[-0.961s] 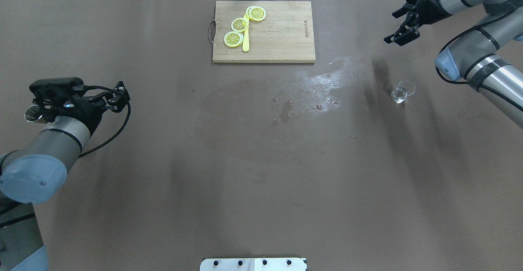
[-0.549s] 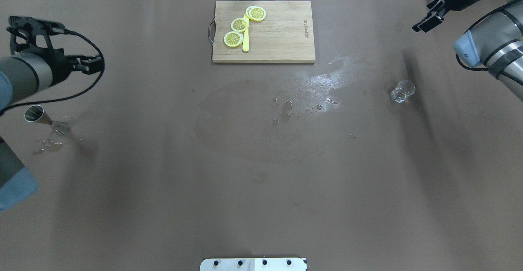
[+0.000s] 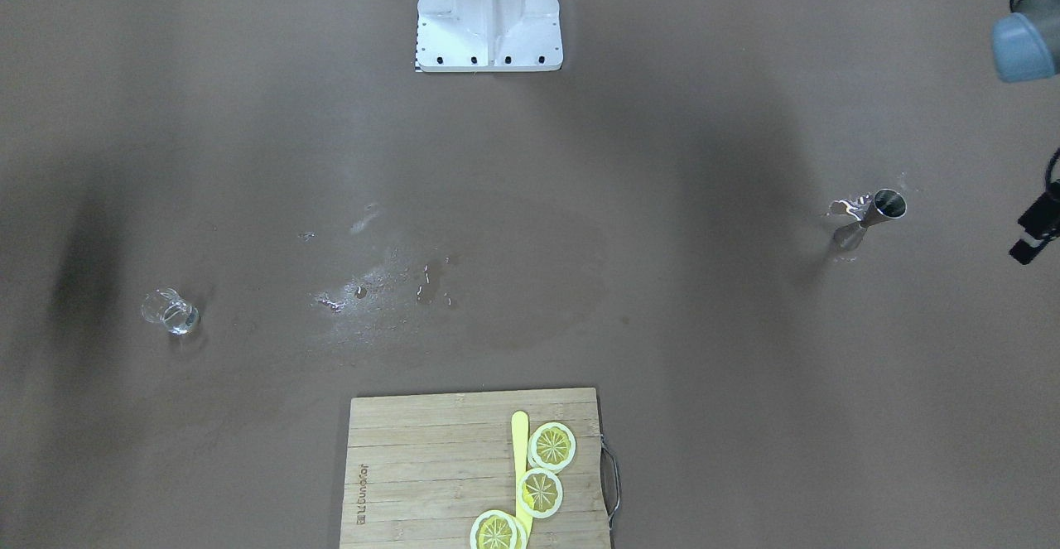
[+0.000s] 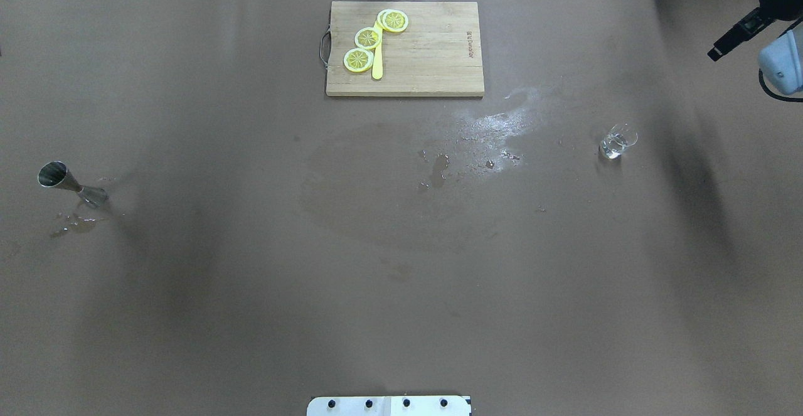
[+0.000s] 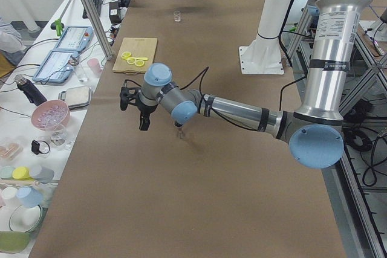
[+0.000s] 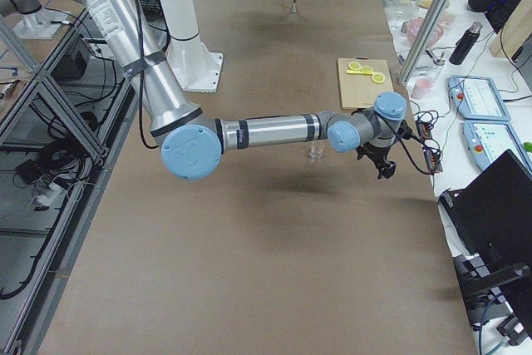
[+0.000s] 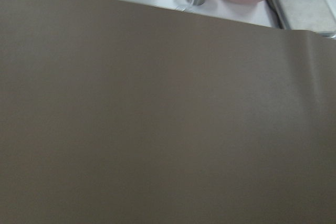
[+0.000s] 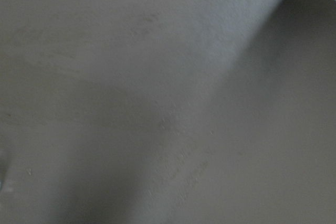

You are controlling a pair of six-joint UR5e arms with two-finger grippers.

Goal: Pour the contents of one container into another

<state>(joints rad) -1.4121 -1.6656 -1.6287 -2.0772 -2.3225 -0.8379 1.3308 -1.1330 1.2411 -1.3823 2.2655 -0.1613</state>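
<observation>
Left pincer [image 5: 133, 115] has drawn away from the jigger [image 4: 69, 185] and left the overhead view. It is open and empty. Right pincer [image 6: 382, 164] has retreated to the far right corner, likewise open and empty. The jigger stands by the surface's left edge beside a puddle [image 4: 75, 221]. The glass [image 4: 618, 140] stands near the right edge. Both forearms reach out level.

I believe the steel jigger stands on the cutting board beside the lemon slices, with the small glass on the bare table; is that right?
Not quite: the overhead exterior view shows the steel jigger on the bare table at the robot's left, away from the cutting board and lemon slices. The small glass is as you say.
</observation>
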